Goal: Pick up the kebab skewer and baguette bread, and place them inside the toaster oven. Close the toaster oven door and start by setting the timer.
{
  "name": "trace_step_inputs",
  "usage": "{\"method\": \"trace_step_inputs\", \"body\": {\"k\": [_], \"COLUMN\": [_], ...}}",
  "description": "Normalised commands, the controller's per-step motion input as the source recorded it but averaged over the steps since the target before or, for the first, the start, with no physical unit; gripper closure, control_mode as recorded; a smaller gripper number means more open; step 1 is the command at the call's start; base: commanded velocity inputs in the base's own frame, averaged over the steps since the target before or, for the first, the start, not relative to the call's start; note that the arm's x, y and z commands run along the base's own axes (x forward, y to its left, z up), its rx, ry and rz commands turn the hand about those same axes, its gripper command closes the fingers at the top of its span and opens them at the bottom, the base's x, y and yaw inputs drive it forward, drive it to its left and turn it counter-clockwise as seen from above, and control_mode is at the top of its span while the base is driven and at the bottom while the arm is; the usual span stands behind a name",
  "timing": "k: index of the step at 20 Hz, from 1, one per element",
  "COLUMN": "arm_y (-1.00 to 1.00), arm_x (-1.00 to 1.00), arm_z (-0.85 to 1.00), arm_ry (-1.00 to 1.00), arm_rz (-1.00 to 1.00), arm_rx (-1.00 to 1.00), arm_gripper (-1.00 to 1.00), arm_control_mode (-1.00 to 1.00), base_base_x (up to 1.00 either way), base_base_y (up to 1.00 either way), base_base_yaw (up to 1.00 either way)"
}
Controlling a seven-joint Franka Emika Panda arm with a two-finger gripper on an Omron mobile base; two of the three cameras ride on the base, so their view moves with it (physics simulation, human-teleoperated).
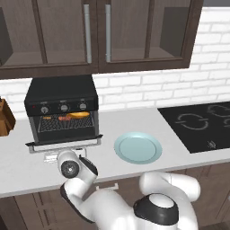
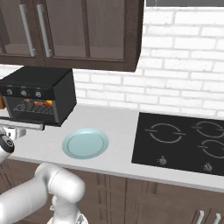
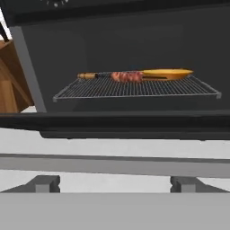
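The black toaster oven (image 1: 61,96) (image 2: 37,85) stands on the counter. Its door (image 1: 63,142) (image 3: 115,126) hangs open, folded down flat. On the wire rack inside lie the kebab skewer (image 1: 62,118) (image 3: 122,76) and, to its right, the golden baguette bread (image 1: 80,115) (image 3: 167,72); both show small in the right base view as skewer (image 2: 36,103) and bread (image 2: 48,103). My gripper (image 1: 64,155) (image 3: 116,185) is open and empty, level with the door's grey edge bar (image 3: 115,164) and just in front of it, one fingertip (image 3: 45,184) towards each end.
An empty pale blue plate (image 1: 138,148) (image 2: 85,143) lies right of the oven. A black cooktop (image 1: 202,126) (image 2: 183,142) fills the counter's right end. A brown wooden block (image 1: 5,117) (image 3: 11,76) stands left of the oven. Dark cabinets (image 1: 96,33) hang above.
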Motion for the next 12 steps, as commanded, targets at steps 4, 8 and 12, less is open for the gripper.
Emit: {"method": "trace_step_inputs", "body": {"k": [4, 8, 12], "arm_y": [-0.03, -0.03, -0.02], "arm_x": [0.13, 0.14, 0.16], "arm_z": [0.64, 0.58, 0.44], "arm_ry": [0.00, 0.00, 0.00], "arm_rz": [0.00, 0.00, 0.00], "arm_rx": [0.00, 0.00, 0.00], "arm_gripper": [-1.00, -1.00, -1.00], "arm_control_mode": [-1.00, -1.00, -1.00], "base_base_x": [0.00, 0.00, 0.00], "base_base_y": [0.00, 0.00, 0.00], "base_base_yaw": [0.00, 0.00, 0.00]}}
